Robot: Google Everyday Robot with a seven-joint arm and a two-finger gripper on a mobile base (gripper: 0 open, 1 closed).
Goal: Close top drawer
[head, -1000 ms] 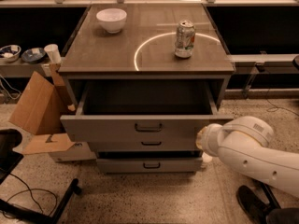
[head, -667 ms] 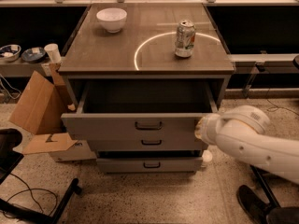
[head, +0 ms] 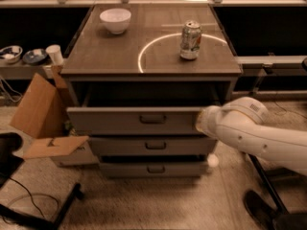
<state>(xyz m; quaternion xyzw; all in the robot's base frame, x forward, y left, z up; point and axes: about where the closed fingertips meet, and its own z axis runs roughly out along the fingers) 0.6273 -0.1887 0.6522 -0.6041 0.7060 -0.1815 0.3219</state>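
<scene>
at top drawer [head: 115, 121] right edge: gripper [head: 200, 121]

You were in what looked like a lab or workshop: a grey metal drawer cabinet [head: 96, 56] on speckled floor, cluttered benches [head: 24, 70] behind, loose cables [head: 19, 195] and a cardboard box [head: 41, 111] beside it. The gripper [head: 200, 121] sat at the top drawer [head: 120, 120]'s right end.

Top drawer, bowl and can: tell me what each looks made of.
Top drawer: likely painted metal, flat matte grey panel. Bowl: probably ceramic or plastic, smooth white. Can: metal, shiny printed wall. The gripper is at the drawer's right end.
</scene>
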